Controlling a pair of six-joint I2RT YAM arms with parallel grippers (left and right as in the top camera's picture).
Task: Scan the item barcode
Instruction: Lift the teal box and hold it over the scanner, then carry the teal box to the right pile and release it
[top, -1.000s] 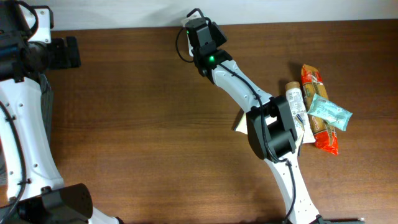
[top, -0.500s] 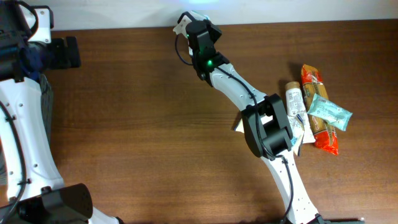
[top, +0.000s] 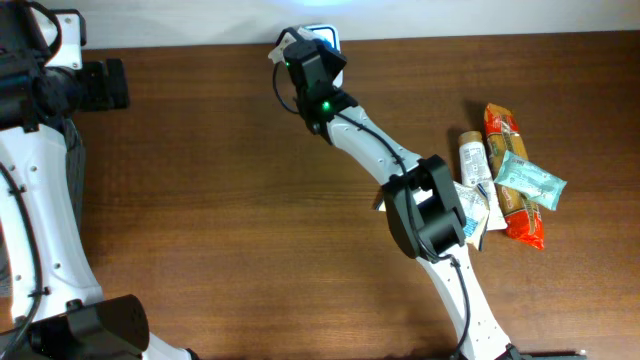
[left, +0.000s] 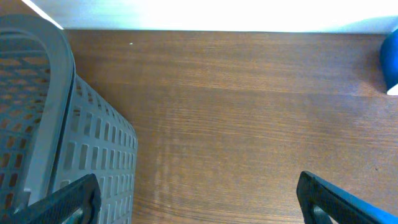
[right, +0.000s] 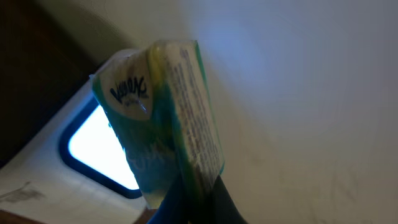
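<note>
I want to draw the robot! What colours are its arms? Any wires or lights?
The left arm and right arm are white tubes with chunky black joints. A thin black cable runs along the right one, with a green light by its wrist.

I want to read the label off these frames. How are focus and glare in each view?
Right wrist: the pack is close and soft, its fine print illegible, and the scanner window is blown out white. Overhead: sharp, but the far edge is overexposed, with a bluish glow at the scanner. Left wrist: table grain clear, top strip washed out.
</note>
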